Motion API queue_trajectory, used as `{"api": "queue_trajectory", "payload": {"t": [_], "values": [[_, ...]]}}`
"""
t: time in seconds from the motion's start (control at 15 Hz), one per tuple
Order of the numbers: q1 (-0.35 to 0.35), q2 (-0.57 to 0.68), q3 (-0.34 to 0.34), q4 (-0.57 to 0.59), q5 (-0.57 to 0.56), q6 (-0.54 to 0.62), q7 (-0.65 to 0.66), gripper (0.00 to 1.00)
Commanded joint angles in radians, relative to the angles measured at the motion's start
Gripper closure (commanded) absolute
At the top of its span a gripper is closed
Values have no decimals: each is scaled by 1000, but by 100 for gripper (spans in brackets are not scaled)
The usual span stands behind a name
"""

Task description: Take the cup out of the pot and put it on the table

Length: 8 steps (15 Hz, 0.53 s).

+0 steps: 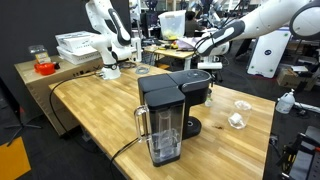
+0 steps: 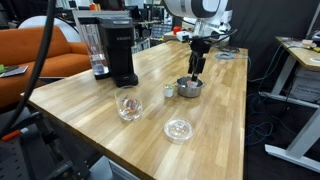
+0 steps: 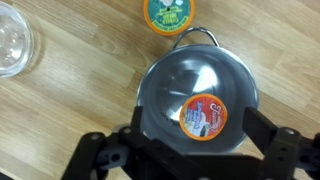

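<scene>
A small cup with an orange-rimmed foil lid lies inside a shiny steel pot on the light-wood table. In the wrist view my gripper is open, directly above the pot, with both dark fingers over the inside of the pot and the cup between them. In an exterior view the gripper hangs just over the pot around the middle of the table. In an exterior view the gripper shows behind the coffee machine, which hides the pot.
A second small cup with a green and orange lid stands on the table beside the pot. A clear glass and a clear glass dish sit nearer the front. The black coffee machine stands on the table.
</scene>
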Motion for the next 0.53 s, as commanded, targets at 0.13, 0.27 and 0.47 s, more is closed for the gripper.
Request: {"api": "queue_trajectory", "payload": {"t": [0.13, 0.27, 0.47], "values": [[10, 17, -7, 24, 14, -8, -12, 0], [16, 27, -8, 34, 12, -12, -10, 0], [20, 41, -5, 33, 16, -13, -9, 0]]}}
